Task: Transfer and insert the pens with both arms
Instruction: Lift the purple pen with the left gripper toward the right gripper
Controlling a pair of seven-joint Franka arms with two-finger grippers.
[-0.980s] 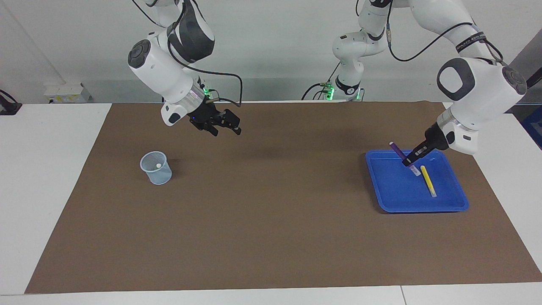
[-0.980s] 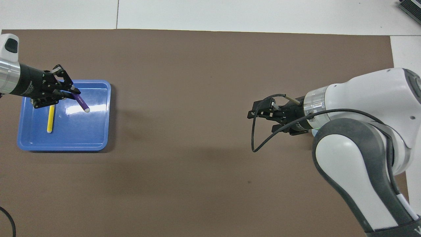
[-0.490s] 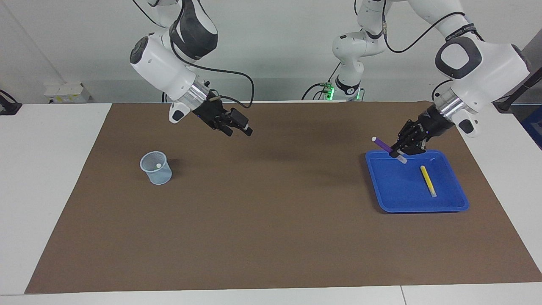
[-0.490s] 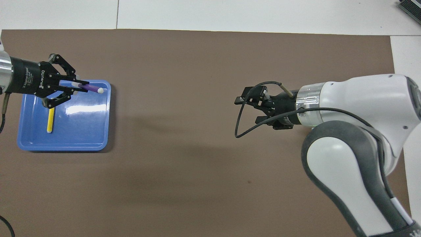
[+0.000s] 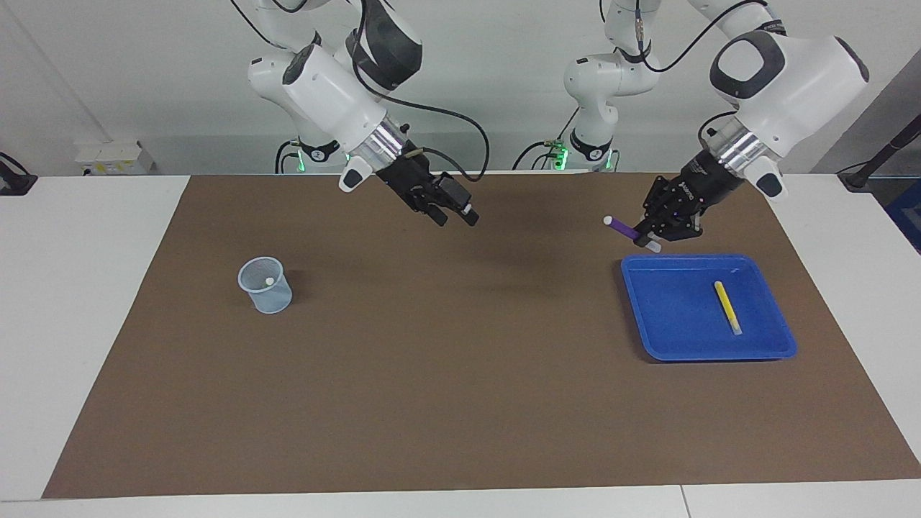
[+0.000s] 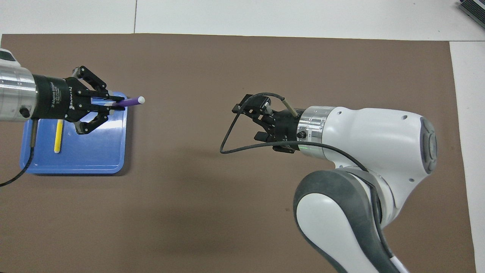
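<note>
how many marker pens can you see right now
3, one only partly visible: a slim purple marker pen held in the left gripper in the air, a yellow marker pen lying in the blue plastic tray, and a whitish tip inside the pale mesh cup, probably a third.

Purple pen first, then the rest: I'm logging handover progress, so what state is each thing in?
purple pen: gripped, in the air, near level
left gripper: shut on the purple pen
right gripper: open, empty, over the mat
yellow pen: lying in the blue tray
mesh cup: upright, a pen's whitish end showing inside
</note>
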